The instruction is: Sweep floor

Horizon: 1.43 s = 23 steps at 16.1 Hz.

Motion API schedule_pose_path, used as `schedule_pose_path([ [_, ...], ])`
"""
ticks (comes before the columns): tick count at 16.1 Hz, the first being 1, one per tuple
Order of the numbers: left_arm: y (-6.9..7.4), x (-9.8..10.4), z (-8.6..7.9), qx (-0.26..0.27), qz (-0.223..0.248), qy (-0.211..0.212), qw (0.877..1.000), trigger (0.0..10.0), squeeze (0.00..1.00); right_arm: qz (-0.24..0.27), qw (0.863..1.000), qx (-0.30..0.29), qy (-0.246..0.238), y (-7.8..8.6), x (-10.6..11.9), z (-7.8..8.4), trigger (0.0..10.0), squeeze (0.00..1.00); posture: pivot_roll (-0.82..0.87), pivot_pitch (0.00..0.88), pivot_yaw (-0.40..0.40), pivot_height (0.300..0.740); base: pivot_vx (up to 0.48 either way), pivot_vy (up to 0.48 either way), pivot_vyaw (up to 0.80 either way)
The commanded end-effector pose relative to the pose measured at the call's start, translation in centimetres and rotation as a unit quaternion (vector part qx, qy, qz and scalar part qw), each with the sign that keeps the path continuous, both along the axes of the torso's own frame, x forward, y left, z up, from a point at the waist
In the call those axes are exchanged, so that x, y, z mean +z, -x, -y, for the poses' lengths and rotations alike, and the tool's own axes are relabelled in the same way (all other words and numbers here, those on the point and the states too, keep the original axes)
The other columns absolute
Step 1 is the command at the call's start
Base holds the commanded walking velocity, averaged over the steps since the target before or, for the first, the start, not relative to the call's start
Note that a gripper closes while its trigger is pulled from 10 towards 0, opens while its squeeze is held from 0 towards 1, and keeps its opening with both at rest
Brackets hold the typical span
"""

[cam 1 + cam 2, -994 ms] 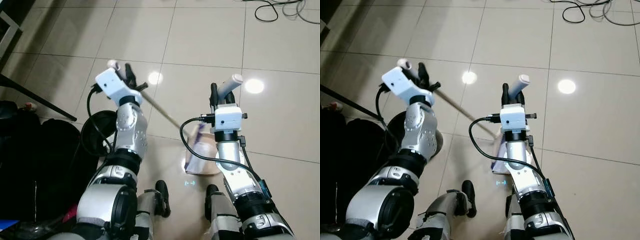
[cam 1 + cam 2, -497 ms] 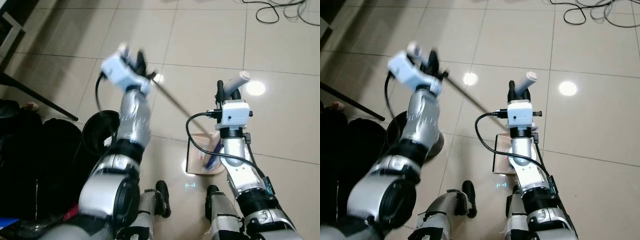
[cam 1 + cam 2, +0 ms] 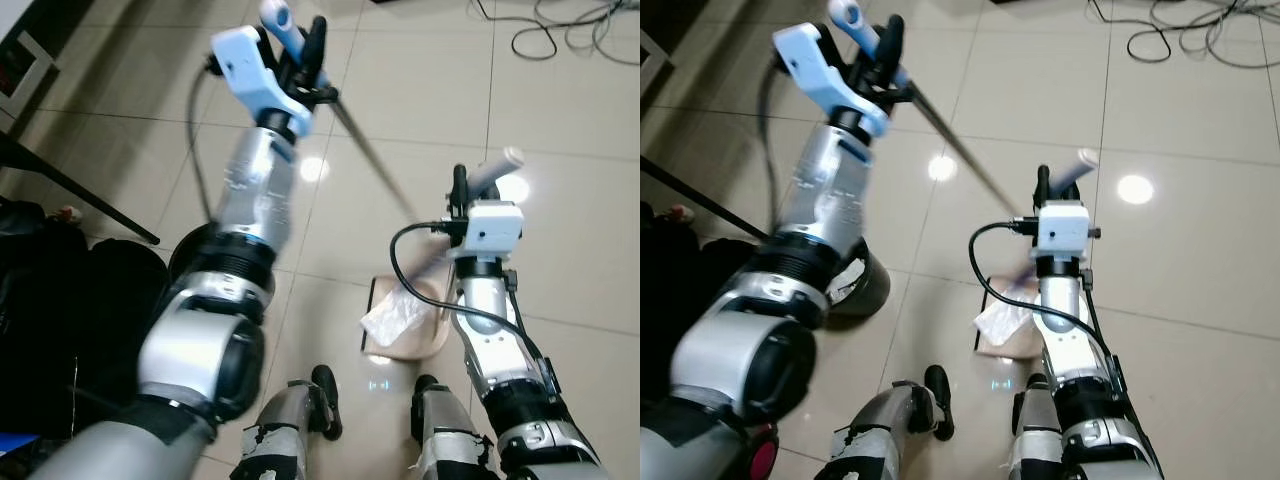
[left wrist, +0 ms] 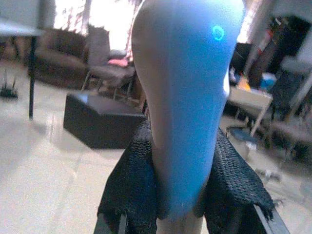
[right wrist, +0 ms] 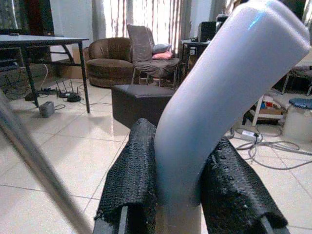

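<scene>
My left gripper (image 3: 300, 45) is raised high and shut on the pale blue broom handle (image 4: 187, 97), which sits between its black fingers (image 4: 129, 187). The thin broom stick (image 3: 375, 165) slants down to the right toward the dustpan (image 3: 430, 345). The tan dustpan lies on the tiles between my feet and my right arm, with a crumpled white wrapper (image 3: 395, 312) in it. My right gripper (image 3: 470, 185) is shut on the pale grey dustpan handle (image 5: 219, 97), which sticks up above the wrist. The broom head is at the dustpan, just left of my right arm.
A round black bin (image 3: 855, 285) stands on the floor under my left arm. Black bags (image 3: 60, 320) lie at the left, beside a dark table leg (image 3: 80, 190). Cables (image 3: 575, 25) lie on the tiles at the far right. Open tile floor stretches ahead.
My left arm has swung up and forward with the broom handle, so the stick stands steeper. The white wrapper now lies in the dustpan. The right arm has barely moved.
</scene>
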<state>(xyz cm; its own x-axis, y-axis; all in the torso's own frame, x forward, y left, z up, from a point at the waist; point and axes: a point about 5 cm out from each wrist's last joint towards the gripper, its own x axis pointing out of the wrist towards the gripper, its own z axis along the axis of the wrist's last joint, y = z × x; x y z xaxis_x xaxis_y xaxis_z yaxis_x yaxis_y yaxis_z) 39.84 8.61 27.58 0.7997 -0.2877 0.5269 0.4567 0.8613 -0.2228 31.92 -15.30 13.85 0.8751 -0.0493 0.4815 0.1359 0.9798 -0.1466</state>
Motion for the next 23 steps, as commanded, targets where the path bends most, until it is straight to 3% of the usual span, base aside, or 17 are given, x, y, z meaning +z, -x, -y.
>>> schedule_pose_path([
  [1,0.2,-0.3,-0.8,0.004,0.019,-0.033,0.999,10.0,0.0,0.022,1.0,0.01,-0.009,0.4,0.6,-0.2,10.0,0.0,0.0,0.148,0.157,0.74,0.0,0.0,0.0],
  [2,0.5,-1.4,-2.5,0.018,0.02,-0.065,0.998,10.0,0.0,0.03,0.999,0.007,-0.016,0.8,0.9,0.4,10.0,0.0,-0.02,0.119,0.154,0.74,0.0,0.0,0.0],
  [5,0.9,-2.3,-4.7,0.044,0.026,-0.091,0.995,10.0,0.0,0.035,0.999,0.003,-0.023,1.2,1.1,1.0,10.0,0.0,-0.03,0.087,0.146,0.74,0.0,0.0,0.0],
  [7,2.0,-3.8,-6.6,0.058,0.024,-0.131,0.989,10.0,0.0,0.041,0.999,0.0,-0.031,1.7,1.7,1.7,10.0,0.0,-0.04,0.056,0.131,0.74,0.0,0.0,0.0],
  [11,4.6,-7.7,-8.1,0.067,-0.025,-0.142,0.987,10.0,0.0,0.036,0.997,0.018,-0.071,2.0,4.6,2.7,10.0,0.0,-0.06,0.034,0.112,0.74,0.0,0.0,0.0],
  [14,6.8,-9.5,-9.2,0.094,-0.054,-0.141,0.984,10.0,0.0,0.035,0.992,0.007,-0.119,2.3,7.0,4.6,10.0,0.0,-0.07,0.028,0.097,0.74,0.0,0.0,0.0],
  [15,8.1,-10.2,-10.0,0.109,-0.072,-0.156,0.979,10.0,0.0,0.045,0.988,-0.003,-0.15,2.8,8.4,5.8,10.0,0.0,-0.07,0.025,0.095,0.74,0.0,0.0,0.0],
  [17,9.0,-10.5,-10.3,0.112,-0.089,-0.162,0.976,10.0,0.0,0.047,0.985,-0.006,-0.167,3.2,9.2,6.5,10.0,0.0,-0.07,0.024,0.095,0.74,0.0,0.0,0.0],
  [21,11.5,-13.0,-11.0,0.118,-0.171,-0.213,0.955,10.0,0.0,0.048,0.976,-0.009,-0.212,4.2,11.4,8.1,10.0,0.0,-0.07,0.025,0.113,0.74,0.0,0.0,0.0],
  [23,12.7,-14.0,-10.3,0.113,-0.195,-0.229,0.947,10.0,0.0,0.039,0.975,-0.002,-0.22,4.2,13.0,8.6,10.0,0.0,-0.06,0.026,0.111,0.74,0.0,0.0,0.0],
])
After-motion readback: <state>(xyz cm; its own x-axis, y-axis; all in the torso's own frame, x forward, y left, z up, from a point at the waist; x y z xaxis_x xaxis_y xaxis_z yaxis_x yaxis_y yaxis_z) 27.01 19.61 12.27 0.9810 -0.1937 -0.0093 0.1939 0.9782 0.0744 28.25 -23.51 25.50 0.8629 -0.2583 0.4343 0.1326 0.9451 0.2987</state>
